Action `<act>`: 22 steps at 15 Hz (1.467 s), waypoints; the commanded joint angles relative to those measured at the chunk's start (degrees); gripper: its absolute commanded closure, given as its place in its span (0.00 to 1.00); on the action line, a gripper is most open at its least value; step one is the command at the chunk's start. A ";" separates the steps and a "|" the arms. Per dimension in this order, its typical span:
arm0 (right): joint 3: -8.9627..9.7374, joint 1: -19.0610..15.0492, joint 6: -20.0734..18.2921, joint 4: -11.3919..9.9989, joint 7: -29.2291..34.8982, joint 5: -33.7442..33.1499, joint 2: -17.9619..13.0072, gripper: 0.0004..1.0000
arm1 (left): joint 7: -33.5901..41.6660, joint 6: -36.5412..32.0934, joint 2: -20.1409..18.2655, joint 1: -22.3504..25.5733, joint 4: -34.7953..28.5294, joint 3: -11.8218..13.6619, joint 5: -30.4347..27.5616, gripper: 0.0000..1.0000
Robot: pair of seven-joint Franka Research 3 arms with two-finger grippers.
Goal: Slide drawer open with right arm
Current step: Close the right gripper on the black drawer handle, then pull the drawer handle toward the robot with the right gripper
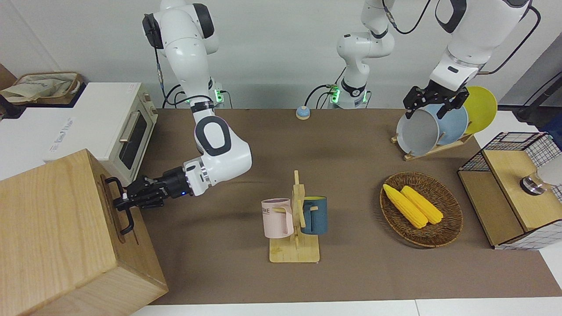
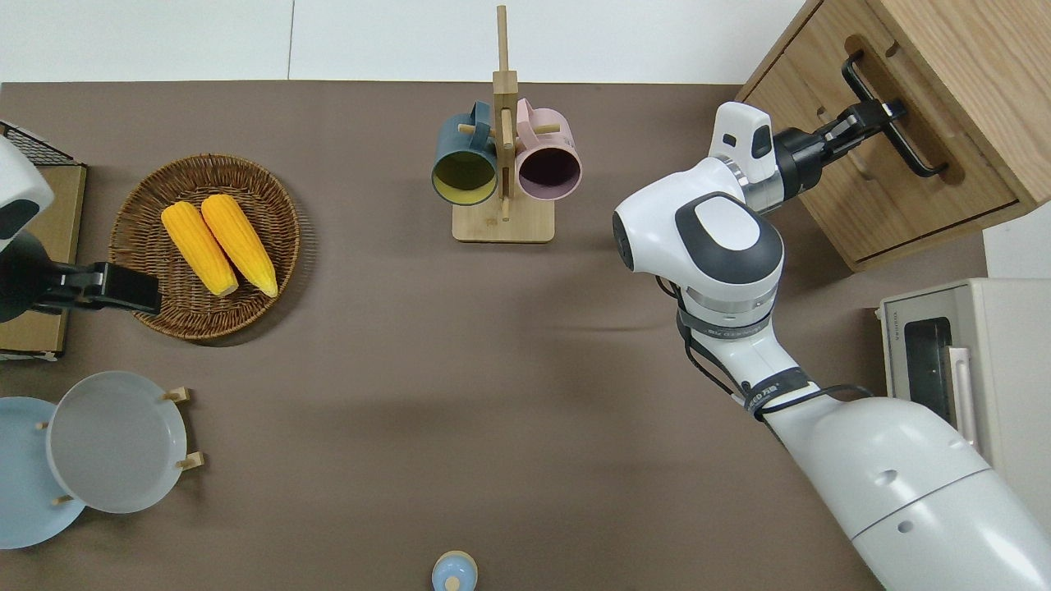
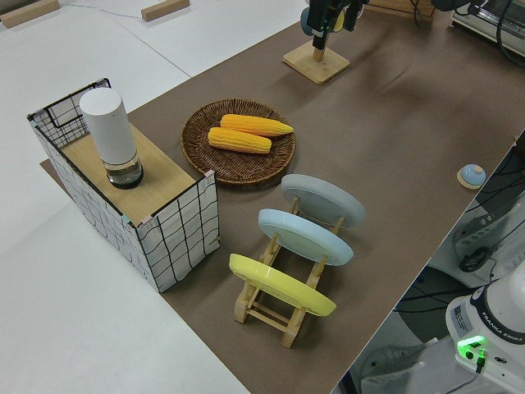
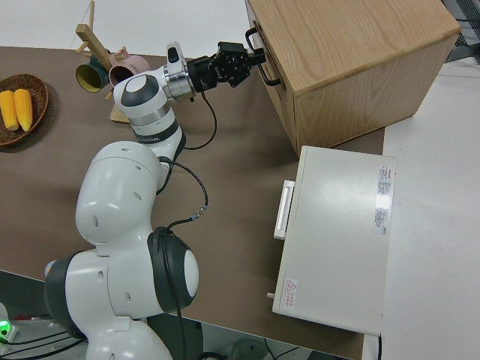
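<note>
The drawer (image 1: 109, 206) is the top panel of the pale wooden cabinet (image 1: 52, 228) at the right arm's end of the table, and its front looks flush with the cabinet. Its black bar handle (image 1: 127, 221) runs across that front. My right gripper (image 1: 123, 202) reaches out level from the white arm and is shut on the middle of the handle (image 2: 911, 152); the overhead view shows the right gripper (image 2: 885, 111) clamping the bar. The right side view shows the same grip by the right gripper (image 4: 251, 56). My left arm is parked, with the left gripper (image 1: 434, 105) open.
A white toaster oven (image 1: 109, 123) stands beside the cabinet, nearer to the robots. A mug stand (image 1: 296, 219) with a pink and a blue mug is mid-table. A wicker basket (image 1: 448, 237) holds two corn cobs. A plate rack (image 1: 432, 127) and a wire-mesh box (image 1: 509, 193) sit at the left arm's end.
</note>
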 commanded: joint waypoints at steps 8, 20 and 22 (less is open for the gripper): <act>1.31 4.90 -4.49 -0.06 -1.90 1.86 -0.10 1.00 | 0.55 -1.13 0.65 0.22 1.49 -0.37 0.98 0.01; 1.22 16.50 -13.37 0.47 -4.01 9.42 0.08 1.00 | 0.55 -1.13 0.65 0.22 1.49 -0.37 0.98 0.01; 1.13 17.73 -14.43 0.56 -4.01 9.86 0.08 1.00 | 0.55 -1.13 0.65 0.22 1.40 -0.37 0.98 0.01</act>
